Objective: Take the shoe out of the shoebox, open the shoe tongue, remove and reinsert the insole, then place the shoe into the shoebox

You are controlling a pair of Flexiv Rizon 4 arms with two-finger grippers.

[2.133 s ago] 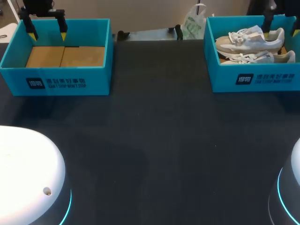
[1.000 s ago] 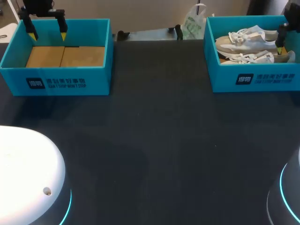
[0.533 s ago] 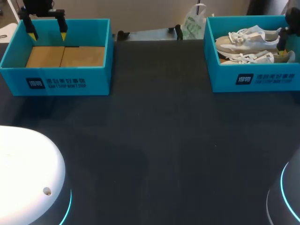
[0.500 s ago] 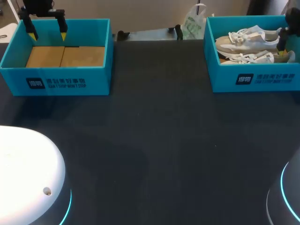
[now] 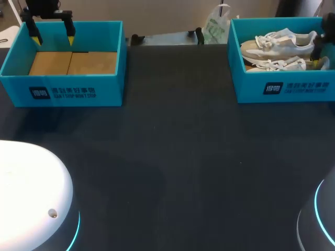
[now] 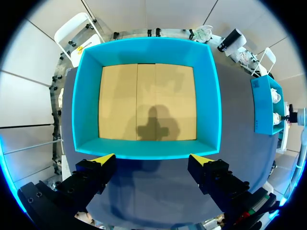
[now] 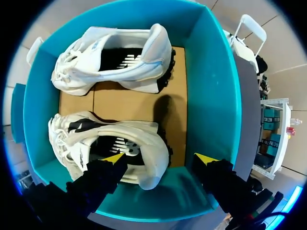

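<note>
Head: both shoes (image 5: 280, 43) sat in the right box (image 5: 246, 86), right gripper (image 5: 317, 52) at its right end; left gripper (image 5: 51, 30) over the empty box (image 5: 112, 91). Left wrist: fingers (image 6: 93, 173) wide apart, nothing held. Right wrist: fingers (image 7: 100, 176) spread across the heel of the near shoe (image 7: 136, 136). Should drop straight, pinch the heel collar, clear the wall.

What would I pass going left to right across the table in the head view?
Empty blue box, dark table, blue shoebox holding two white shoes.
</note>
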